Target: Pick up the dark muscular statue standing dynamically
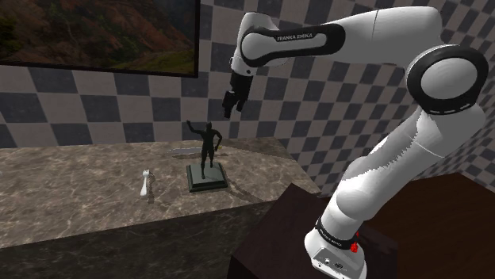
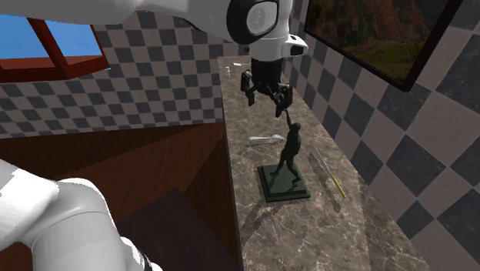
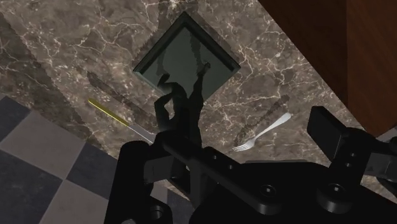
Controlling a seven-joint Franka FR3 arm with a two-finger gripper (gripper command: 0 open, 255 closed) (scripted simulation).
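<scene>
The dark muscular statue (image 1: pixel 208 150) stands upright with one arm raised on a square dark-green base (image 1: pixel 208 182), on the marble counter (image 1: pixel 71 190). My gripper (image 1: pixel 232 103) hangs open above the figure, a little toward the shoulder view's right, and touches nothing. In the second exterior view the gripper (image 2: pixel 265 95) sits just over the statue (image 2: pixel 291 154), one finger close to the raised hand. Looking down from the wrist, the statue (image 3: pixel 181 108) and its base (image 3: pixel 188 57) lie below, nearer one of the spread fingers (image 3: pixel 327 130).
A white fork (image 1: pixel 146 184) lies on the counter beside the base, and a knife (image 2: pixel 327 173) lies behind it near the checkered wall. A framed picture (image 1: pixel 95 32) hangs above. The dark wooden stand (image 1: pixel 278 238) abuts the counter's front edge.
</scene>
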